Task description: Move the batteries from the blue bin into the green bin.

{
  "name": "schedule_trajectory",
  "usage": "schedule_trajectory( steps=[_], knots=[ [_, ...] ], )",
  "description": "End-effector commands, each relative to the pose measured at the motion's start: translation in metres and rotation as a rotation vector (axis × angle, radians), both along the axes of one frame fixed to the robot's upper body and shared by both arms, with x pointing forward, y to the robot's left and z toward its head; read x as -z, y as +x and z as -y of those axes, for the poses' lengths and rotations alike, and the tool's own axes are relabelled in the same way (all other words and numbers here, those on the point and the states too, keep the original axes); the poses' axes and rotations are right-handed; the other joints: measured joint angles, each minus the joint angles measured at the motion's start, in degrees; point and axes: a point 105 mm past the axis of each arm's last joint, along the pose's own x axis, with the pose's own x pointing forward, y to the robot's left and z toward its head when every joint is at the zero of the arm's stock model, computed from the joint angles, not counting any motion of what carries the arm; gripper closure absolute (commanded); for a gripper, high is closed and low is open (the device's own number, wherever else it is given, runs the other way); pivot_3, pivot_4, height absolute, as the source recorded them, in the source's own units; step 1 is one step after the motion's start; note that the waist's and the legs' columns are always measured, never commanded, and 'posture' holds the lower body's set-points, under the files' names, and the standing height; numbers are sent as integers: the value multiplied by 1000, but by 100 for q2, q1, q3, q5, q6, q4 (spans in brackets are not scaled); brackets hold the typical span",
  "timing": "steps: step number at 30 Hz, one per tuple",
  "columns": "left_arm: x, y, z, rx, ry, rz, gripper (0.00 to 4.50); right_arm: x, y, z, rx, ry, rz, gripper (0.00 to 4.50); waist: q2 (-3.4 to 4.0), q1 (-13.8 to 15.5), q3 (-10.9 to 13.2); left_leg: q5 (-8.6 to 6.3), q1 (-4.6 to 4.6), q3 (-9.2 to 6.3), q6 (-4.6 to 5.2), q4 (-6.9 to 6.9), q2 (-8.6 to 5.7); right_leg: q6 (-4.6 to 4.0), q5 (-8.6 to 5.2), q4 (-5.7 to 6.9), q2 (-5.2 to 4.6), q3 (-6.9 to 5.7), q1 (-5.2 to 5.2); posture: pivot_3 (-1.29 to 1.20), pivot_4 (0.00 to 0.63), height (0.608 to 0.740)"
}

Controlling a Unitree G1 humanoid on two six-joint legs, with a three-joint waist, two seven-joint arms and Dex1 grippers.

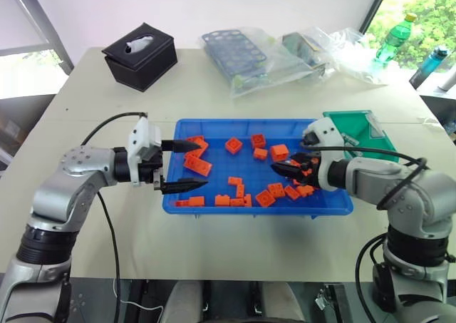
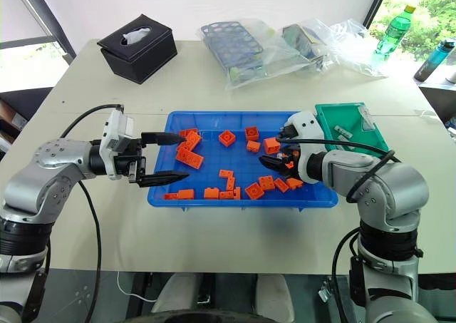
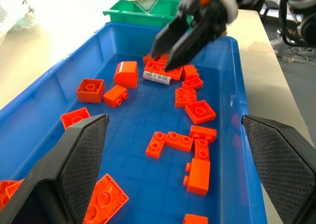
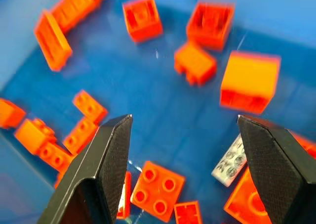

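The batteries were the target, and one battery (image 3: 157,77) lay among the orange bricks (image 1: 197,165) at the right end of the blue bin (image 1: 214,206), a silvery cylinder half tucked against a small heap of bricks; the right wrist view showed it (image 4: 230,161) just inside one finger of that gripper, with a brick touching its near end. The right gripper (image 1: 290,168) hovered low over this heap with its fingers apart and nothing between them — probably lined up that way so the jaws could straddle the cylinder without catching the bricks crowding it. The left gripper (image 1: 180,166) hung at the left end of the bin, pointing across it towards the right, its two fingers also spread wide and empty; it seemed to be parked there out of the way, while its wrist camera looked along the tray at the other arm's work. The green bin (image 1: 365,128) stood just beside the blue bin's far right corner, close to the right arm, which would make for a short carry; small grey pieces (image 2: 343,131) lay in it, though I could not tell whether they were batteries. A black tissue box (image 1: 140,55) and bagged items (image 1: 263,55) sat well apart on the far side of the table (image 1: 85,109), clear of the work.
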Motion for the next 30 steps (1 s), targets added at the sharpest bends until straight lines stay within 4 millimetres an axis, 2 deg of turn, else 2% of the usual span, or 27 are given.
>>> schedule_trajectory(
  steps=[1,9,18,24,29,30],
  knots=[
    [-9,-2,1,12,-6,44,0,6,-8,4,5,-9,-16,1029,0,4,0,-2,0,0,3,0,0,0,0,0,-1,0,2,0,150,716],
    [-11,0,4,19,-9,51,0,26,0,6,45,-7,-54,1029,0,-17,0,-2,0,0,3,0,0,0,0,0,2,0,-1,0,150,716],
    [-13,2,2,13,-6,58,0,35,11,-7,15,0,-57,1029,0,-14,0,0,0,1,0,0,-1,0,0,1,2,0,-1,0,150,716],
    [-13,3,2,9,-9,61,0,46,21,-6,31,-19,-66,1029,-1,-13,0,2,1,1,-3,0,-1,0,0,0,3,0,0,0,150,716],
    [-13,3,3,8,-12,61,0,47,33,-8,44,-20,-53,1029,-1,-15,0,5,1,1,-9,1,-1,0,0,1,3,0,0,0,150,716],
    [-13,3,3,8,-12,62,0,48,34,-9,43,-21,-49,1260,-1,-15,0,5,1,1,-9,1,-1,0,0,1,3,0,0,0,150,716]
  ],
)
